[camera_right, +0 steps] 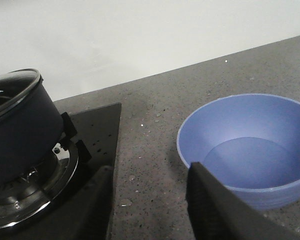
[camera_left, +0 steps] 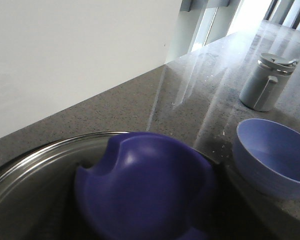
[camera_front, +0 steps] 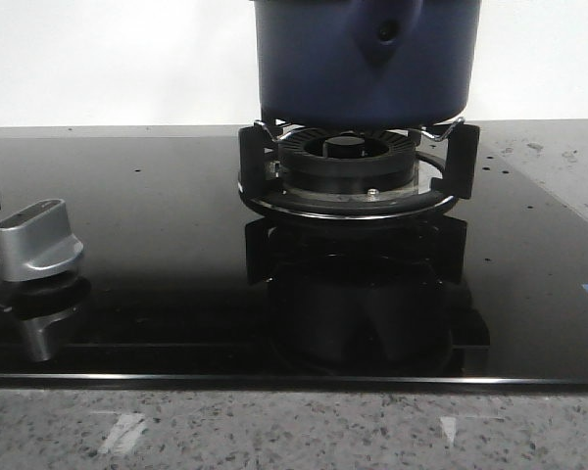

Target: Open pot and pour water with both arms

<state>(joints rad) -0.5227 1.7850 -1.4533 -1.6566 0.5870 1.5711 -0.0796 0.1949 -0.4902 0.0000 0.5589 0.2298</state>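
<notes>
The dark navy pot [camera_front: 363,59] stands on the black burner ring [camera_front: 353,171] of the glass stove; its top is cut off in the front view. In the right wrist view the pot [camera_right: 20,135] carries a glass lid [camera_right: 12,92]. The left wrist view looks down close on that lid [camera_left: 35,175] and its blue knob [camera_left: 145,190], which fills the place between the fingers; the left fingers show as dark blurs on both sides of it. My right gripper [camera_right: 149,172] is open and empty over the counter, between the stove and a light blue bowl [camera_right: 250,145].
The blue bowl [camera_left: 275,155] stands on the speckled counter to the right of the stove, with a grey lidded jar [camera_left: 265,82] beyond it. A silver stove knob [camera_front: 37,240] sits at the stove's front left. A white wall runs behind.
</notes>
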